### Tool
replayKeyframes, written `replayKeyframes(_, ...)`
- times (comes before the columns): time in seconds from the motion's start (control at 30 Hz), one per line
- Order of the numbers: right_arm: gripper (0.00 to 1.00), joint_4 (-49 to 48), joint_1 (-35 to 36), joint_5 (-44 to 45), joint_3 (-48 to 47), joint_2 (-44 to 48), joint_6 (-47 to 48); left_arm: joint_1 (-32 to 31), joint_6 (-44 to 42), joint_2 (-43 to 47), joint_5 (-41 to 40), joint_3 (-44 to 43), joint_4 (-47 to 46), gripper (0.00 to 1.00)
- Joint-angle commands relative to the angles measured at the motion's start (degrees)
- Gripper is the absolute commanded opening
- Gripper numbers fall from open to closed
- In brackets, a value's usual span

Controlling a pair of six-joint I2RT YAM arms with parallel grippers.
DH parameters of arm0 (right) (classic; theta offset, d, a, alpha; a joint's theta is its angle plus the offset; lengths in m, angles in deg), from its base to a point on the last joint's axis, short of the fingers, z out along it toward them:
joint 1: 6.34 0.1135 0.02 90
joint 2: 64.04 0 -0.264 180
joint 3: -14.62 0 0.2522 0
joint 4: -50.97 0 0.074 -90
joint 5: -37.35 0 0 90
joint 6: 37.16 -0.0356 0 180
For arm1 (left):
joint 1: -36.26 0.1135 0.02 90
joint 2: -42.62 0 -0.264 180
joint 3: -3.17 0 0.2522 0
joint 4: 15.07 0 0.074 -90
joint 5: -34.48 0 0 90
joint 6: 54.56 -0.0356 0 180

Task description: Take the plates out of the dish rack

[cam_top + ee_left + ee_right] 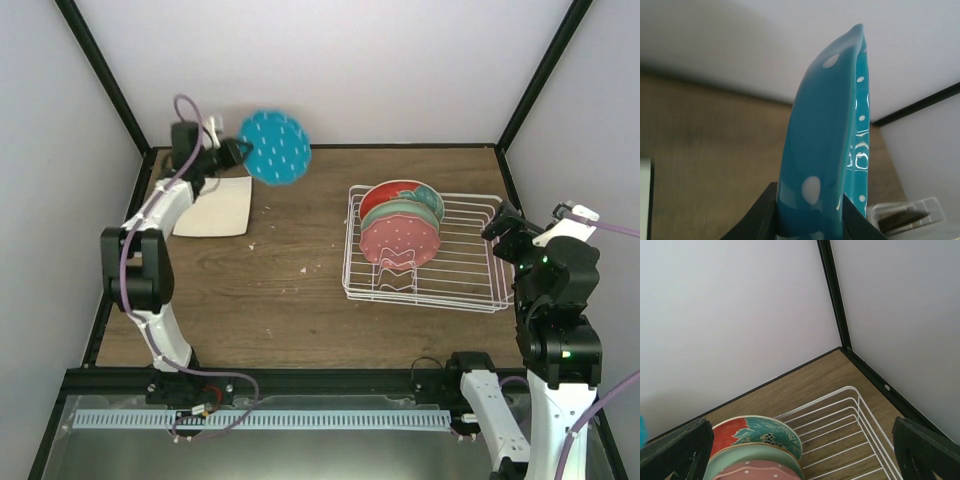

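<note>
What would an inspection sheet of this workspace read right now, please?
Surface: wood-grain table.
Job's things: red-and-teal plate, mint green plate and pink plate stand in the dish rack; beige square plate lies flat far left; blue polka-dot plate held aloft.
Clutter: pale specks on the wood.
Grippers: left gripper shut on that plate; right gripper open, empty.
Cables: left purple cable, right purple cable.
Surroundings: pale walls, black frame.

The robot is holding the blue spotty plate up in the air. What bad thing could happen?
The left gripper pinches the blue plate only at its rim, up off the table, so it might slip and drop. The beige plate lies close by, so a rough set-down could knock the two together. The three plates in the dish rack stand packed together; pulling one could tip the others.
</note>
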Motion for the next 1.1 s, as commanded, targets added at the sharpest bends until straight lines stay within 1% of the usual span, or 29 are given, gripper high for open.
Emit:
replayKeyframes(0.0, 1.00, 0.7, 0.7, 0.3, -1.7, 0.2, 0.0, -1.9, 14.6, -3.4, 9.4, 5.4, -10.9, 0.04)
replayKeyframes(0.17, 1.00, 2.7, 0.7, 1.3, -3.5, 0.6, 0.6, -2.7, 16.5, -8.6, 9.9, 8.5, -11.3, 0.04)
replayKeyframes(0.33, 1.00, 3.9, 0.7, 1.9, -5.3, 0.2, 1.0, -4.2, 16.4, -12.0, 9.9, 10.7, -11.3, 0.04)
replayKeyframes(0.53, 1.00, 4.3, 0.7, 1.9, -5.7, -0.1, 0.9, -6.7, 16.1, -14.9, 8.9, 10.0, -10.6, 0.04)
replayKeyframes(0.83, 1.00, 6.0, 0.7, 3.4, -7.1, 0.0, 1.0, -7.6, 16.0, -17.4, 6.9, 9.8, -9.5, 0.04)
replayKeyframes(0.87, 1.00, 6.2, 0.7, 3.4, -7.3, 0.0, 1.1, -7.6, 16.1, -17.5, 6.7, 9.8, -9.3, 0.06)
replayKeyframes(0.9, 1.00, 6.4, 0.6, 3.5, -7.4, 0.0, 1.1, -7.6, 16.1, -17.7, 6.5, 9.9, -9.1, 0.10)
replayKeyframes(0.97, 1.00, 6.6, 0.6, 3.7, -7.6, 0.1, 1.0, -7.7, 16.0, -18.0, 6.0, 10.0, -8.6, 0.28)
replayKeyframes(1.07, 1.00, 6.7, 0.7, 3.9, -7.7, 0.1, 1.0, -7.8, 16.0, -18.3, 5.9, 10.5, -8.3, 0.44)
